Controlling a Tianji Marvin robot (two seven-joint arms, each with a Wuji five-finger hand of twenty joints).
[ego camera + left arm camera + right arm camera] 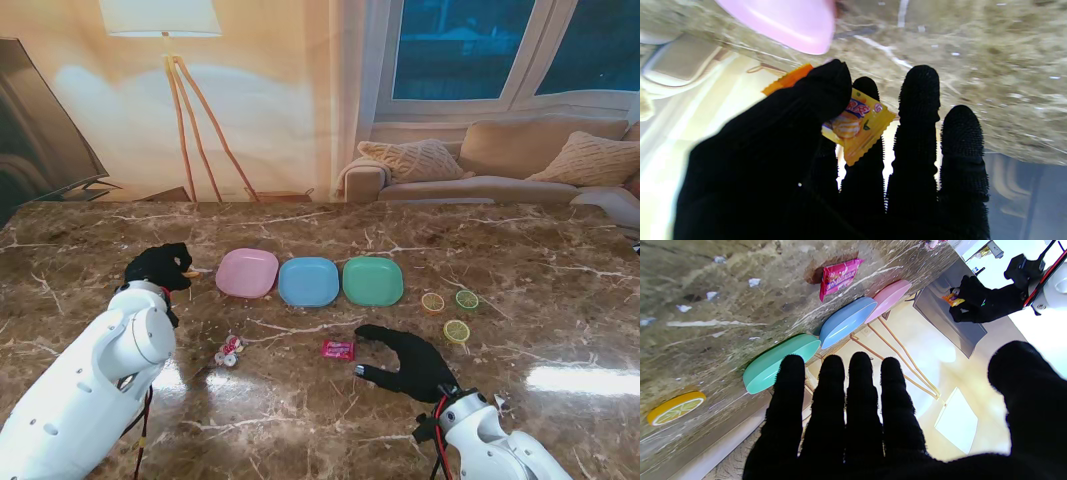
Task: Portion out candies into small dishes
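While the left hand [826, 156] pinches a yellow-orange wrapped candy [857, 125] between thumb and fingertips, it hangs above the marble table [560, 300] just beside the pink dish [247, 273], on that dish's left. The likeliest slip, as I judge it, is a release short of the rim: the wrapper is light, so it could flutter onto the table. The left arm reaches forward with its wrist bent, palm turned down. The right hand [405, 362] holds nothing, fingers spread and straight, low over the table near a pink candy packet [338, 349]. Beyond that packet sit the blue dish [308, 281] and green dish [373, 281], both seemingly bare. A small white and red sweet [229, 352], possibly two, lies nearer to me. Three citrus-slice pieces [456, 331] rest to the right.
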